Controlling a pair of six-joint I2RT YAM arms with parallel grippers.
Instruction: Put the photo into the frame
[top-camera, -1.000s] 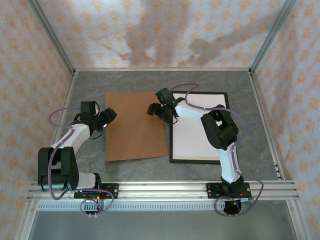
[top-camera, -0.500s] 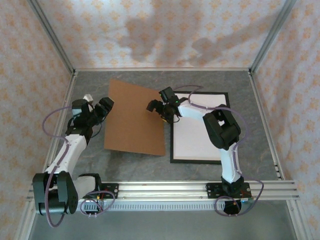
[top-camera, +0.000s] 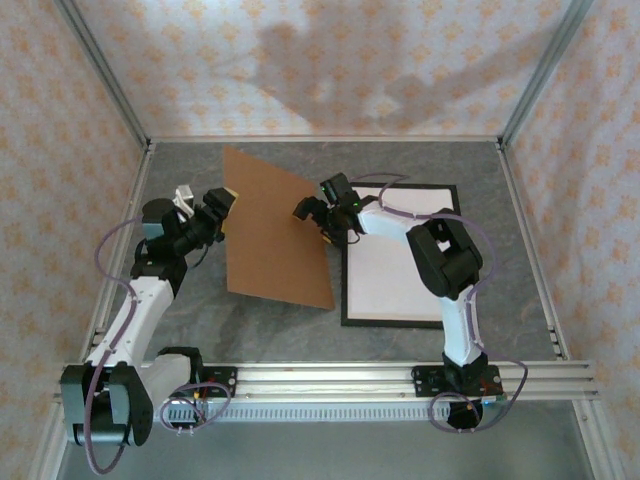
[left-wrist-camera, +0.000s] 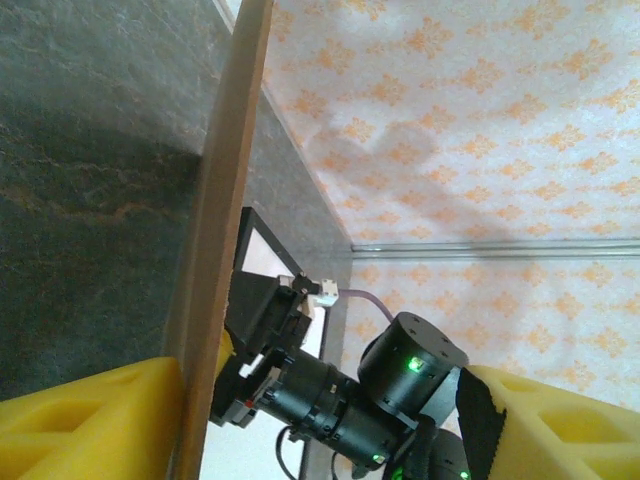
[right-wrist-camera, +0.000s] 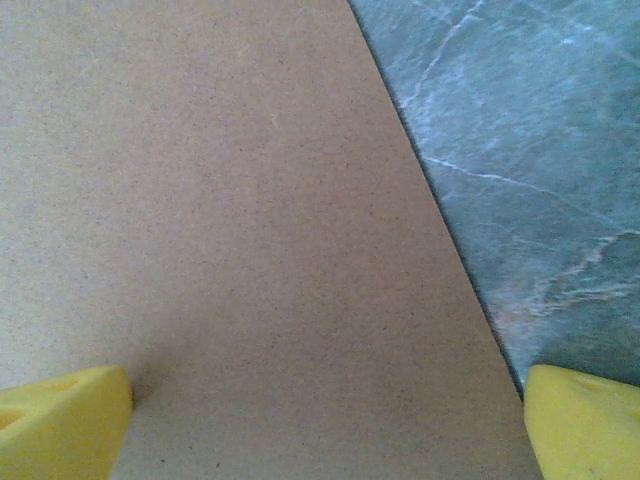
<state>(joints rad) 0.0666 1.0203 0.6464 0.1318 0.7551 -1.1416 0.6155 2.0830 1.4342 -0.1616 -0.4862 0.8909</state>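
Note:
The black frame (top-camera: 392, 322) lies flat at the right of the table, with the photo (top-camera: 400, 265) inside it, plain white back up. A brown backing board (top-camera: 275, 235) stands tilted, its left edge raised. My left gripper (top-camera: 222, 205) is at that raised edge. In the left wrist view its jaws are wide apart (left-wrist-camera: 320, 400) and the edge-on board (left-wrist-camera: 225, 200) rests against one yellow finger (left-wrist-camera: 90, 415). My right gripper (top-camera: 312, 222) is open at the board's right edge, close to its brown face (right-wrist-camera: 250, 200).
Grey marbled tabletop (top-camera: 200, 330) surrounds the board and frame. Patterned cloth walls and metal posts (top-camera: 105, 80) close in the back and sides. The frame's far left corner (left-wrist-camera: 262, 232) lies just behind the right wrist.
The left arm has reached forward and raised the board's left edge, so the board stands steeper and nearer the frame. The right gripper's jaws have opened wider.

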